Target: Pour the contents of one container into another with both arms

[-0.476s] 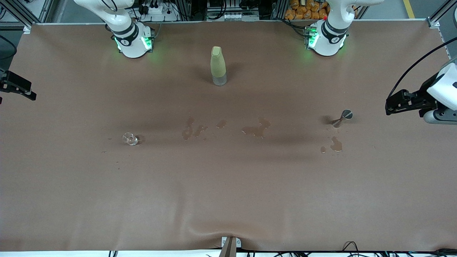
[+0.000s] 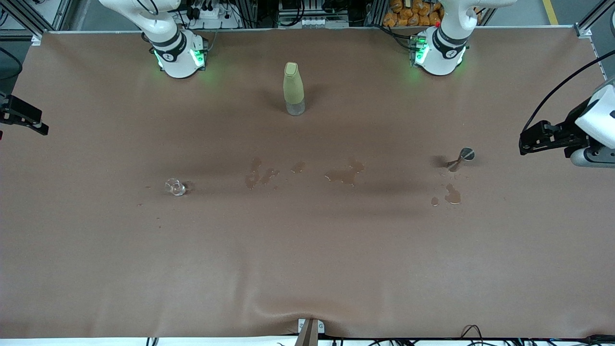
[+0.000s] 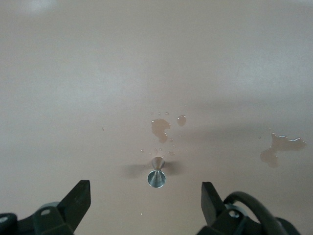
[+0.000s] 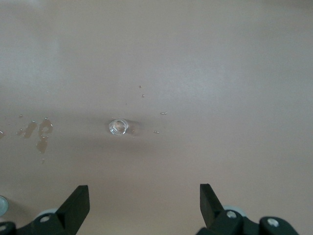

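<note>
The brown counter [image 2: 307,250] carried both vessels, standing well apart. The clear glass cup [image 2: 175,187] stood toward the right arm's end of the counter. The silver jigger [image 2: 462,158] stood toward the left arm's end, upright on its narrow-waisted body, with its open mouth showing in the left wrist view [image 3: 156,177]. Neither vessel was touched by any hand.

The left hand [image 2: 528,143] hung above the counter's edge at the left arm's end, fingers [image 3: 78,200] spread wide and empty, with the jigger in sight between them. The right hand [image 2: 29,120] hung above the edge at the right arm's end, fingers [image 4: 78,203] likewise spread and empty, with the cup [image 4: 118,127] in sight between them.

A tall yellow-green bottle [image 2: 293,89] stood upright between the two arm bases, farther from the front camera than either vessel. Brown spill patches [image 2: 343,174] lay on the counter between the vessels, and a further patch [image 2: 452,194] lay just beside the jigger, nearer to the front camera.
</note>
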Robot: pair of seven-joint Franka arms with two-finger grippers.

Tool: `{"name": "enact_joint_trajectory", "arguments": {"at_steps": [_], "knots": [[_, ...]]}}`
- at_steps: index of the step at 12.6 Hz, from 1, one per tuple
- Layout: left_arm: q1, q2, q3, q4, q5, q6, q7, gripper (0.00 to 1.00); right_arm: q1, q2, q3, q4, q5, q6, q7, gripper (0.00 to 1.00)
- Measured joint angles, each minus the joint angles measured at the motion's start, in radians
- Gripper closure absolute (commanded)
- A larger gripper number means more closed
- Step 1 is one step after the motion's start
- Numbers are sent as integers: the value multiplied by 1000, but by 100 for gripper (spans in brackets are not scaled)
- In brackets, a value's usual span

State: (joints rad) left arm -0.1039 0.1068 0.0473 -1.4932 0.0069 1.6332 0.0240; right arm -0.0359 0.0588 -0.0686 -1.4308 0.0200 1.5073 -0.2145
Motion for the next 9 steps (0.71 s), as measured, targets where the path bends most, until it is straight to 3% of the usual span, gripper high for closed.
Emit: {"name": "enact_joint_trajectory", "arguments": {"at_steps": [9], "knots": [[-4,0,0,0,0,0,1,0,-3,0,-10,7,1,0,0,0]]}}
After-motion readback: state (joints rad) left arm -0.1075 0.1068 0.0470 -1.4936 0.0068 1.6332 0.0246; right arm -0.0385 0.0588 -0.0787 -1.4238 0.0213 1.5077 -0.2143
